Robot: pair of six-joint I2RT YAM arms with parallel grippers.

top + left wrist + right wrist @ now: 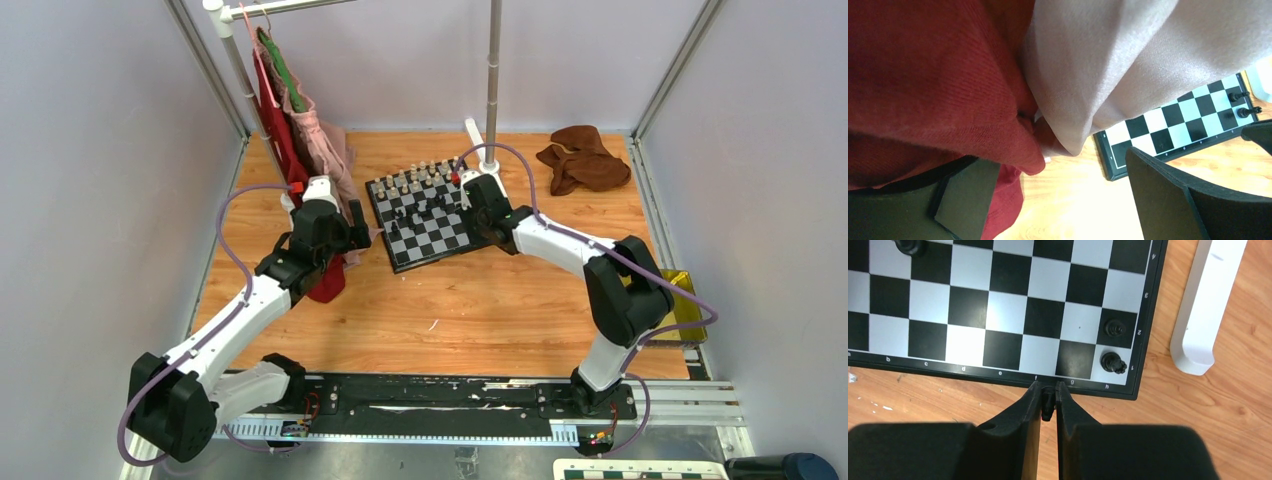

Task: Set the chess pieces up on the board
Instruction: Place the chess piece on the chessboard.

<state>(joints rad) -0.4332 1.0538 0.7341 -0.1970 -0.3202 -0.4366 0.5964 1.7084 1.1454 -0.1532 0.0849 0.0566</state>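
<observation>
At the 6 o'clock rim of the black-and-white checkered chessboard (998, 376): right jaws narrow, pinching a small black chess piece (1048, 404). Left jaws wide, empty, beside the hanging red garment (923, 75). Likely risk: the slim grip slips and the piece topples on release.

High rear camera and both wrist cameras (close-up) share the board (437, 243).
</observation>
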